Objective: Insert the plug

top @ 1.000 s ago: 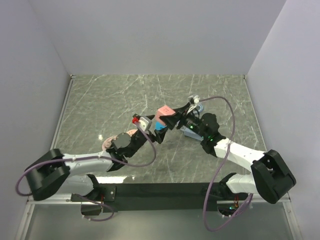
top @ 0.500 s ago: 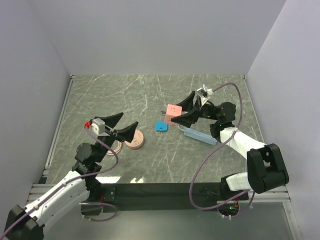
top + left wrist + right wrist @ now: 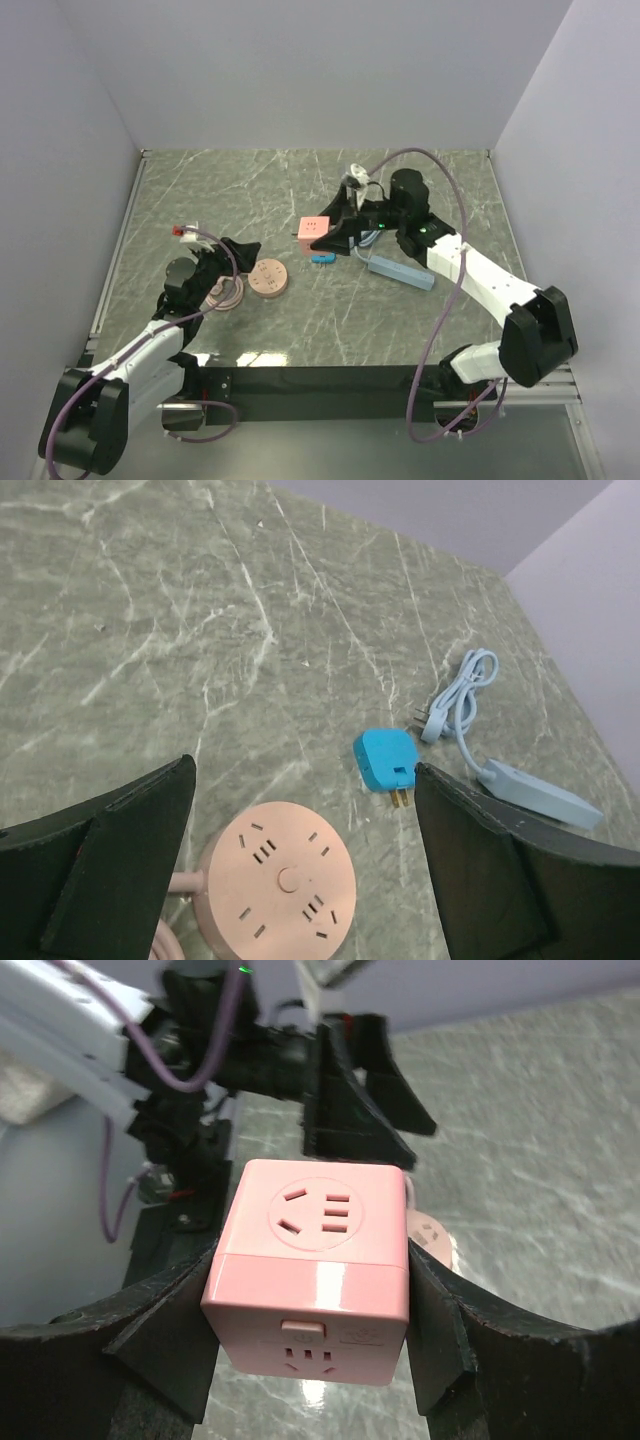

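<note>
The small blue plug (image 3: 322, 258) lies on the table, prongs toward the near side; it also shows in the left wrist view (image 3: 385, 760). My right gripper (image 3: 324, 232) is shut on the pink cube socket (image 3: 313, 228), just behind the plug. The right wrist view shows the cube (image 3: 315, 1260) clamped between both fingers (image 3: 160, 1330), its round socket face turned toward the camera. My left gripper (image 3: 240, 262) is open and empty over a round pink socket disc (image 3: 285, 880), with the plug lying beyond its right finger.
A long pale-blue power strip (image 3: 402, 271) lies right of the plug, with its pale cord (image 3: 460, 695) coiled behind. A coiled pink cord (image 3: 224, 294) lies by the disc (image 3: 268, 278). Grey walls close the table's back and sides.
The right gripper has closed on the pink cube and carried it left, to just behind the plug. The left arm has dropped and pulled in over the round disc.
</note>
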Robot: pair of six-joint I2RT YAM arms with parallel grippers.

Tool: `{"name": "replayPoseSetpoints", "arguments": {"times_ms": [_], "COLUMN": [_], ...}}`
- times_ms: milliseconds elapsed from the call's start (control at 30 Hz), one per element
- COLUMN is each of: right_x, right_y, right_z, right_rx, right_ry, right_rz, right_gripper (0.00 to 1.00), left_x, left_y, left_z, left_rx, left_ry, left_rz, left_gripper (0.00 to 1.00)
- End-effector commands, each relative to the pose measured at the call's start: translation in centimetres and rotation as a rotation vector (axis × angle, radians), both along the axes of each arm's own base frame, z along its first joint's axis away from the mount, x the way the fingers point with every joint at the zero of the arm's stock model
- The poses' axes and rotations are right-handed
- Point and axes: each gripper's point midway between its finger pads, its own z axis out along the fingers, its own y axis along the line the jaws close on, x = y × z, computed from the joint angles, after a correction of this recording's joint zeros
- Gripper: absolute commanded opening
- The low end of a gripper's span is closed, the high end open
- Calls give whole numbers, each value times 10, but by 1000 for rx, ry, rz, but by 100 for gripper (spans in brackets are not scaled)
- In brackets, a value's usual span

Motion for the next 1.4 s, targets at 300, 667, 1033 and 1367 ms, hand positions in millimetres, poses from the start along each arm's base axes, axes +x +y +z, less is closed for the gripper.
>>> {"name": "replayPoseSetpoints", "arguments": {"times_ms": [300,667,1033,1367], "right_x": [39,44,41,43], "right_y": [36,25,7,-1], "right_z": [-53,-43,-49,-49], "right_rx": [-244,-172,-135,-120], "right_ry": [129,124,140,137], "right_rz": [-203,-214,-235,-259], "right_gripper": [5,4,4,4], "left_x": [-2,-28,-41,-43], "left_y": [14,-4,-19,-30], "left_z": [-18,-42,-67,-74], "left_rx": [-49,-80,-90,-107], "left_ry": [123,275,396,415], "left_rz": [98,53,0,-57], "left_gripper": [94,92,92,93]}}
